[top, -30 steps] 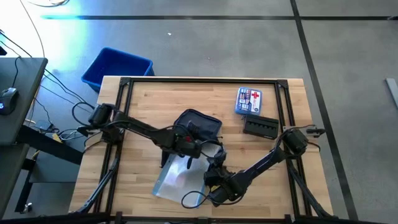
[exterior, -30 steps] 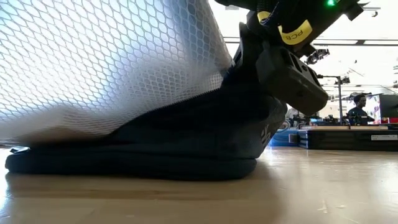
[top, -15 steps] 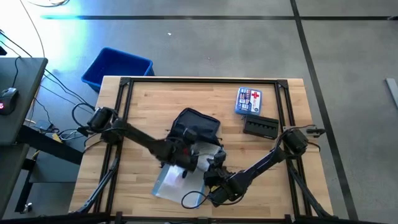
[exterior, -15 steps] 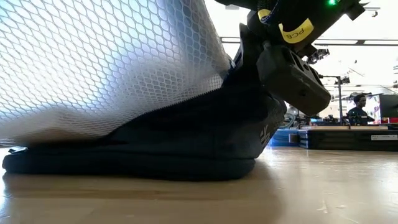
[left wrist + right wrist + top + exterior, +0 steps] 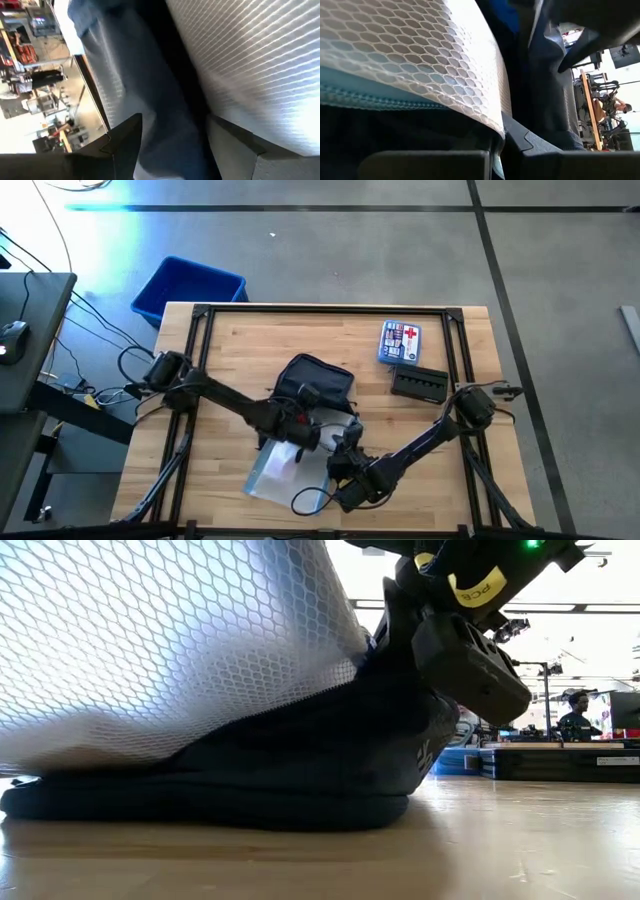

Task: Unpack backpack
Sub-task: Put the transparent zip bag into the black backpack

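Note:
The dark navy backpack (image 5: 318, 378) sits mid-table, its base on the wood (image 5: 250, 810). A clear mesh pouch (image 5: 275, 470) slopes from the backpack's near side down to the table and fills the low view's left (image 5: 150, 640). My left gripper (image 5: 303, 438) is open over the pouch. In the left wrist view its fingers (image 5: 172, 150) stand either side of a dark blue fold (image 5: 160, 115) beside the pouch (image 5: 250, 60); whether they touch it I cannot tell. My right gripper (image 5: 345, 442) is shut at the backpack's raised near edge. My right gripper is shut on the backpack's fabric at its raised upper edge (image 5: 400, 670), coming slanting down from the table's near right. The fabric rises to a peak at the fingers while the base stays on the table. The gripper body and the pouch (image 5: 420, 60) hide the exact place.
A first-aid box (image 5: 401, 340) and a black case (image 5: 418, 384) lie at the back right. A bright blue bin (image 5: 188, 288) stands on the floor beyond the far left corner. A cable loop (image 5: 310, 501) lies by the near edge. A person (image 5: 577, 715) sits far behind.
My left gripper has moved a little toward the table's near edge over the pouch, staying open. The backpack and pouch have barely shifted.

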Tool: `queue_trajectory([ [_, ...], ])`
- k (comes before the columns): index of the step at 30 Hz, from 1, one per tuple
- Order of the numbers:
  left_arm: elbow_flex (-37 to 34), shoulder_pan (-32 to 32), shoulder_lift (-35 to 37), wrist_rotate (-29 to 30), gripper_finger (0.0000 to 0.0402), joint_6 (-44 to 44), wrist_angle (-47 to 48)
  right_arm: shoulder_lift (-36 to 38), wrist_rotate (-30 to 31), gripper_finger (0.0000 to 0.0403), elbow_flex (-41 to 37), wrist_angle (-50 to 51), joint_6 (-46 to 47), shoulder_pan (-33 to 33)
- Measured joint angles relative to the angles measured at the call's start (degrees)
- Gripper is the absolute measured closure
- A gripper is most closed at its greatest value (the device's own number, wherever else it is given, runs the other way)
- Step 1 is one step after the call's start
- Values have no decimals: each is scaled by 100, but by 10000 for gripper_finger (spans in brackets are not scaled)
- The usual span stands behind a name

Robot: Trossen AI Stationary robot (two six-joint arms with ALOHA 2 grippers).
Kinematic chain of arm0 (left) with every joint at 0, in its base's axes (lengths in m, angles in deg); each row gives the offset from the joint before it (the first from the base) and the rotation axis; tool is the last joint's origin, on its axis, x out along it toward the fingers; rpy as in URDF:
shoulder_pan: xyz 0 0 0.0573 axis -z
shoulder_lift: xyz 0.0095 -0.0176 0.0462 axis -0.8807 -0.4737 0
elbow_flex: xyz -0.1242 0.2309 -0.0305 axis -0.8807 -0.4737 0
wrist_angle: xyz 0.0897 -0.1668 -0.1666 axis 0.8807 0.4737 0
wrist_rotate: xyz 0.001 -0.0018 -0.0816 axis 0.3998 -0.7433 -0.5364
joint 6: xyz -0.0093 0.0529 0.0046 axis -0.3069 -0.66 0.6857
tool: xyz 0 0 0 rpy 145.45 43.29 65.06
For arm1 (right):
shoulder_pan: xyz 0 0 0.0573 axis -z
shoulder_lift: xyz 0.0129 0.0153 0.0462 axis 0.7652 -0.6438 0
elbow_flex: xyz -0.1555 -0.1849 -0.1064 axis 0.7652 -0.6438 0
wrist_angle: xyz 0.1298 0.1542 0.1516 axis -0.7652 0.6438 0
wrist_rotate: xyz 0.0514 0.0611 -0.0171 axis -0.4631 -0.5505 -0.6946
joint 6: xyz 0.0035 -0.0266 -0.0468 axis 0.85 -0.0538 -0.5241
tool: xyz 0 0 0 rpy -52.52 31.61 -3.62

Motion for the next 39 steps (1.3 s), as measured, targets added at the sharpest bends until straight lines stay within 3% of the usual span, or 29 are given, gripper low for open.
queue_trajectory([
  [7, 0, -163, -241, 315, 193, 117, -13, 0, -5, 403, 0, -27, -3, 17],
  [13, 0, -240, -573, 1860, 193, 178, -154, 0, -22, 403, 0, -29, -3, 17],
  [15, 0, -315, -612, 2105, 194, 487, -178, 0, -20, 403, 0, -38, -3, 17],
  [20, 0, -423, -613, 2086, 246, 684, -259, 0, -20, 403, 0, -53, -3, 19],
  [24, 0, -438, -613, 1635, 353, 387, -390, 0, -20, 403, 0, -60, -1, 17],
  [26, 0, -363, -605, 1453, 388, 338, -445, -2, -22, 403, 0, -60, -3, 17],
  [29, 0, -145, -509, 1351, 397, 346, -430, -2, 60, 403, 0, -61, -5, 16],
  [35, 0, 345, -139, 994, 401, 564, -427, -4, 788, 403, -2, -530, -654, 32],
  [39, 0, 531, 115, 995, 401, 604, -477, -4, 420, 403, -2, -1349, -1417, 147],
])
